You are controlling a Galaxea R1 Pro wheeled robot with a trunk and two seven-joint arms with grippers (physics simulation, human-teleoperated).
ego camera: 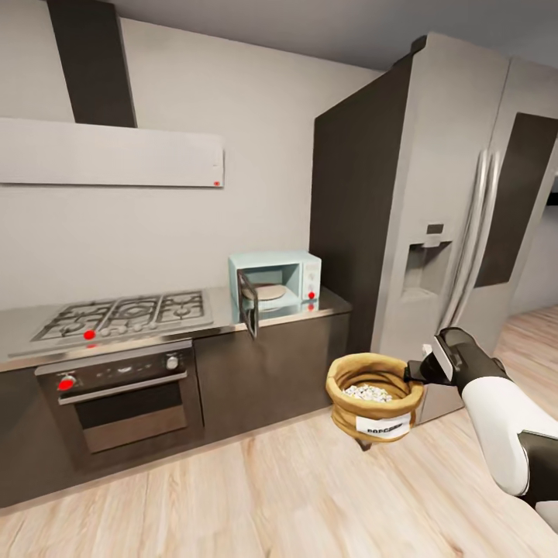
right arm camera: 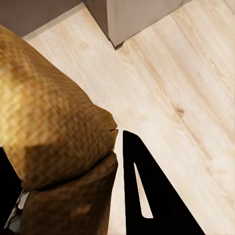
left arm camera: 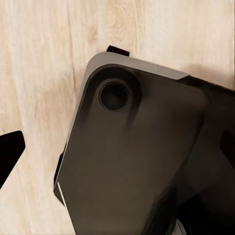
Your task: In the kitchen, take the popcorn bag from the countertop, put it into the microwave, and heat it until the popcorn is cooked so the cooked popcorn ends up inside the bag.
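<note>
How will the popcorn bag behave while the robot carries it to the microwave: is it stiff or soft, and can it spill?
The popcorn bag is probably soft: its rolled rim looks creased where the right tool grips it. It likely weighs little, since it hangs from that one-sided hold. The top is open with popcorn showing, so tilting could spill some.

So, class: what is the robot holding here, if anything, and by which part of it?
The right end effector holds the squat tan-brown woven popcorn bag by its rolled-down rim, on the side facing the arm, carrying it above the light wood floor.
</note>
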